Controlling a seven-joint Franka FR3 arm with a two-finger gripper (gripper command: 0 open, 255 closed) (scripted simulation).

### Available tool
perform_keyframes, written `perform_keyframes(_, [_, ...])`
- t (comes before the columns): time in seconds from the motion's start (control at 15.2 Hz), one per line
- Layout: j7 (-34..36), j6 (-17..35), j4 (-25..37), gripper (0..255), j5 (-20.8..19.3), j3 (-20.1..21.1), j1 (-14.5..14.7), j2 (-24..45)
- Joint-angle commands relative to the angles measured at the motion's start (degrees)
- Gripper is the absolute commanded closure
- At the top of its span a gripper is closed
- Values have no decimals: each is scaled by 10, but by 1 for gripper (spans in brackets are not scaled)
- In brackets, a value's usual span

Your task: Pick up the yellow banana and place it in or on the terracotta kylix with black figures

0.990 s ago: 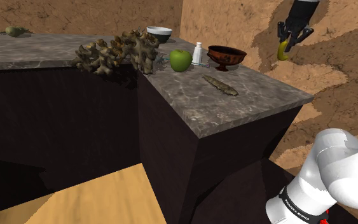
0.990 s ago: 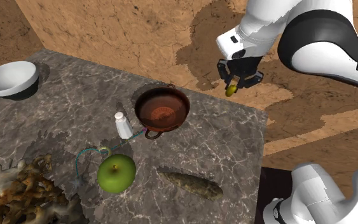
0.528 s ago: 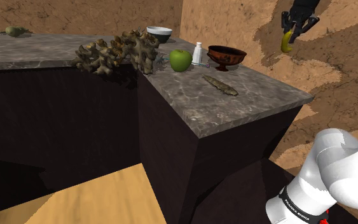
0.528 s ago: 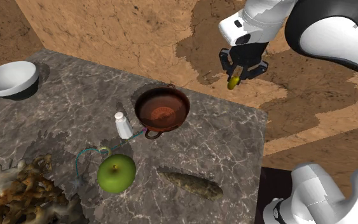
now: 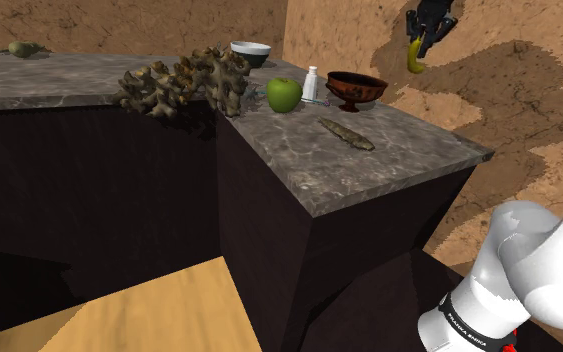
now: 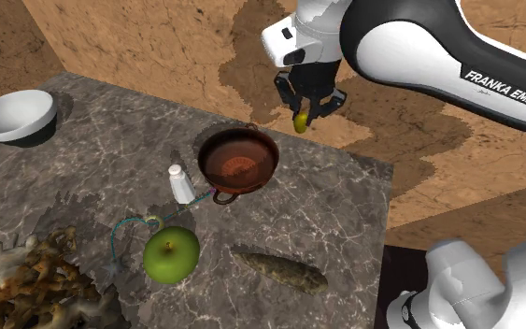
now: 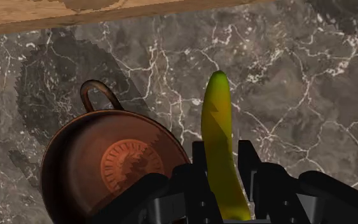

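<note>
Nearest the shoulder camera: white arm base (image 5: 509, 290) on its stand, off the counter's near corner.

Counter (image 5: 369, 160): dark veined stone top on dark fronts, L-shaped.

- Near the near corner: a long, mottled brown-green object (image 5: 347, 134), lying flat.
- Further in: green apple (image 5: 283, 94), upright. A thin teal cord (image 6: 125, 234) lies curled beside it.
- Just beyond the apple: small white bottle (image 5: 311, 83), upright, close to the kylix's handle.
- Kylix (image 5: 356, 95): reddish-brown footed cup with a loop handle and a round medallion inside. It stands upright near the counter's far edge with nothing in it.
- At the inner corner: a tan branching, coral-like mass (image 5: 184, 85).
- Behind it, toward the far edge: white bowl (image 5: 250, 50).
- On the far wing of the counter: a small greenish lump (image 5: 24, 48), too small to identify.

Gripper (image 5: 421, 38): high in the air beyond the kylix, fingers pointing down and closed around the upper part of the banana (image 5: 414, 55). The banana is yellow-green and hangs roughly vertical, free tip down.

Wrist view: the banana (image 7: 217, 121) sits over bare counter just beside the kylix (image 7: 117, 165) rim, not over the cup.

Behind: brown earthen wall.
</note>
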Motion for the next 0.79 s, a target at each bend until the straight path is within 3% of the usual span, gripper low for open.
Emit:
perform_keyframes(0.0, [2, 5, 29, 255, 22, -9, 8, 40])
perform_keyframes(0.33, [-23, -5, 152, 255, 109, -47, 5, 177])
perform_keyframes(0.46, [-36, -21, 218, 255, 155, -59, -12, 241])
perform_keyframes(0.59, [-50, -53, 319, 255, 217, -65, -51, 326])
perform_keyframes(0.73, [-39, -25, 271, 255, 197, -59, -36, 302])
